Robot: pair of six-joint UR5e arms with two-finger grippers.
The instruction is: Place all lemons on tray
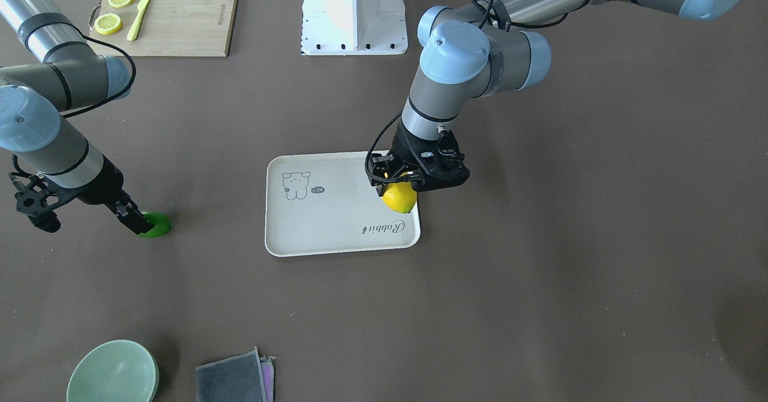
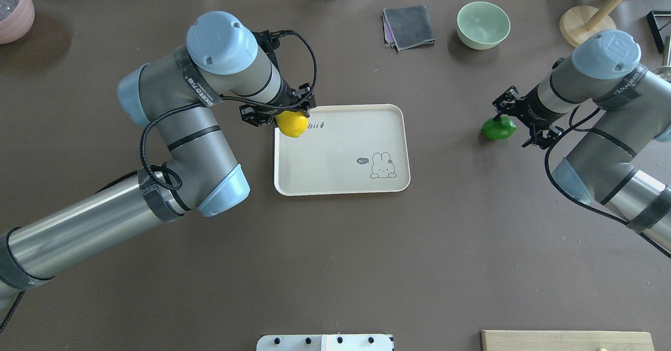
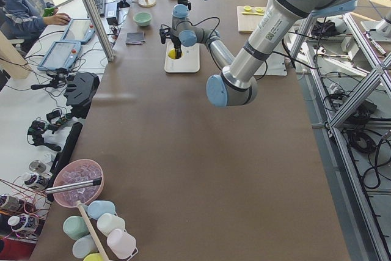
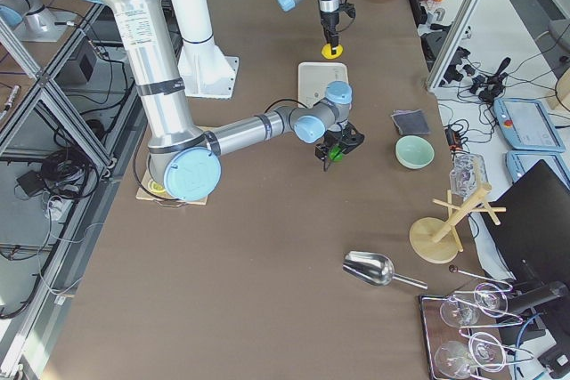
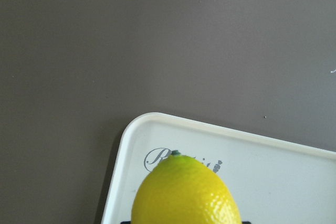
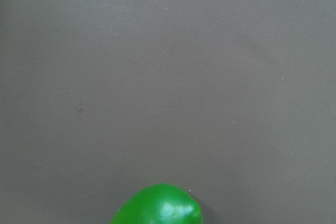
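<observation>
The off-white tray (image 1: 336, 222) lies mid-table; it also shows in the overhead view (image 2: 335, 152). My left gripper (image 1: 401, 183) is shut on the yellow lemon (image 1: 399, 198) and holds it low over the tray's corner by the "Rabbit" script (image 2: 291, 123). The left wrist view shows that lemon (image 5: 184, 192) over the tray corner (image 5: 294, 182). The green lemon (image 1: 157, 224) lies on the table beside the tray, on my right (image 2: 498, 129). My right gripper (image 1: 139, 224) reaches down at it and looks open; its fingers are out of the right wrist view, which shows the lemon (image 6: 157, 205).
A wooden cutting board (image 1: 180, 24) with lemon slices and a yellow knife lies by the robot base (image 1: 354, 12). A pale green bowl (image 2: 483, 23) and a folded grey cloth (image 2: 409, 26) lie at the far edge. A wooden stand (image 2: 582, 23) is far right.
</observation>
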